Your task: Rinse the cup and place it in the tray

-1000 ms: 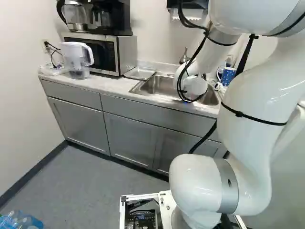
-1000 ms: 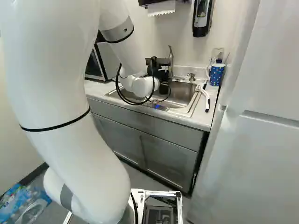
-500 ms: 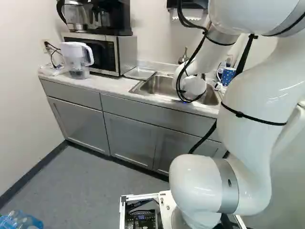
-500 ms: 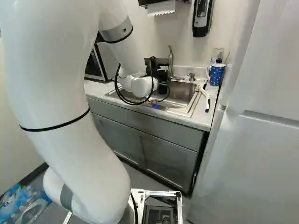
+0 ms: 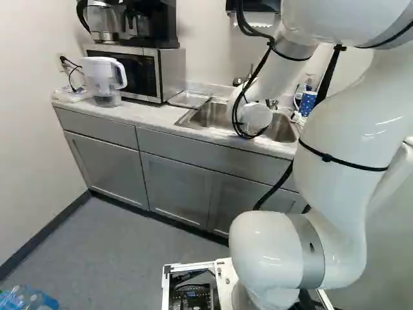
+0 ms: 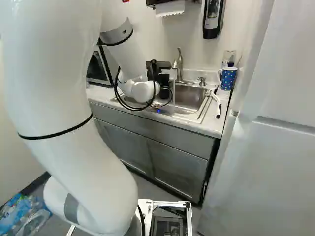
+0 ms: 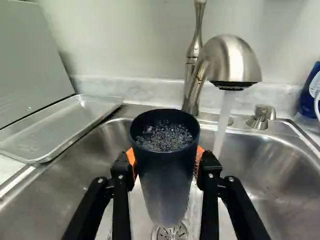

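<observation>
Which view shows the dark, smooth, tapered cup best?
The wrist view: the cup is close, between the jaws, its rim and bubbly inside plain. The left base view hides it behind the glossy white arm; in the right base view, cup and jaws are hard to tell apart.

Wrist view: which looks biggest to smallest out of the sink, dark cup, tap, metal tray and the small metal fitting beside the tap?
1. Sink
2. Cup, helped by being nearer
3. Tap and tray, too alike to rank
4. Small metal fitting
</observation>
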Tool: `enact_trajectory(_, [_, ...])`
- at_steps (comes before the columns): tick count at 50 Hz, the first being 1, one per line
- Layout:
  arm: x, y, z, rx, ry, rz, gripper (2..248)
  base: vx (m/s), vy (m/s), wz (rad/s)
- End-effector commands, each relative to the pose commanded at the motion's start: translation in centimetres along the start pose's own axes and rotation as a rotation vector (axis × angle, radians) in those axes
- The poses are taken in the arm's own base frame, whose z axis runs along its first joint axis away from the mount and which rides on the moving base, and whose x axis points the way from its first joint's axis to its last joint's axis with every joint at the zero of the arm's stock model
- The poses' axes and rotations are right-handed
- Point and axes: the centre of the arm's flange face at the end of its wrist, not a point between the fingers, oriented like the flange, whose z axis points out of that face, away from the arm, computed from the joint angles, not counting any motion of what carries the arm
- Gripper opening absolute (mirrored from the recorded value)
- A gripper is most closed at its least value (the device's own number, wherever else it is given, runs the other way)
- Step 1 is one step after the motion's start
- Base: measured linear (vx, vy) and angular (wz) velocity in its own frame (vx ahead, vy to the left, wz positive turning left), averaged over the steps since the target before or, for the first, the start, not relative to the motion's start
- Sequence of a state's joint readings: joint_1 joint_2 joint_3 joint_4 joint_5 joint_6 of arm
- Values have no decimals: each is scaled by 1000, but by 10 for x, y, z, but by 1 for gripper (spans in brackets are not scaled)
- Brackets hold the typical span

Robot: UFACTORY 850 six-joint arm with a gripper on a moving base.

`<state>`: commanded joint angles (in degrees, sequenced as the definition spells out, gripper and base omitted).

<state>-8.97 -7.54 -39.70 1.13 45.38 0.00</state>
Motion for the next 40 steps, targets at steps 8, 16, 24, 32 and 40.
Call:
enact_trajectory(8, [4, -12, -3, 24, 10, -5, 125, 0, 0, 0])
enact_trajectory(16, [12, -24, -5, 48, 26, -9, 125, 0, 0, 0])
enact_trajectory(24, [20, -36, -5, 72, 37, -14, 125, 0, 0, 0])
enact_trajectory(32, [27, -48, -5, 96, 39, -18, 125, 0, 0, 0])
enact_trajectory(40, [34, -55, -5, 109, 36, -21, 125, 0, 0, 0])
